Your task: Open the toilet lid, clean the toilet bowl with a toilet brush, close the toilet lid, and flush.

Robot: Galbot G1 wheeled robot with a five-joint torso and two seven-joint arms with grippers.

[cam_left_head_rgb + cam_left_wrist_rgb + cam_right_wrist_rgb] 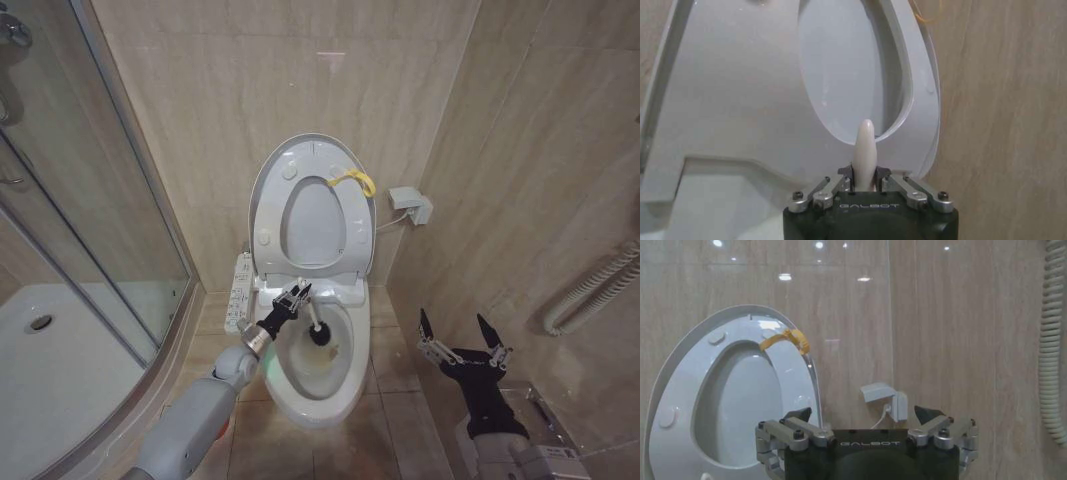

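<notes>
The toilet lid [312, 225] stands raised against the wall with the seat ring [298, 172] up in front of it and a yellow loop strap [356, 181] hanging at the top. Below is the white toilet bowl [318, 376], stained yellowish inside. My left gripper [296, 297] is shut on the white handle of the toilet brush [320, 333], whose dark head sits inside the bowl near the back. The left wrist view shows the handle [865, 142] clamped in that gripper [865, 176]. My right gripper [462, 334] hangs open to the right of the toilet, empty [863, 415].
A glass shower enclosure [100, 200] and white shower tray [70, 380] take up the left side. A white remote panel [238, 292] is beside the bowl. A wall socket box [411, 205] and a coiled hose [590, 285] are on the right wall.
</notes>
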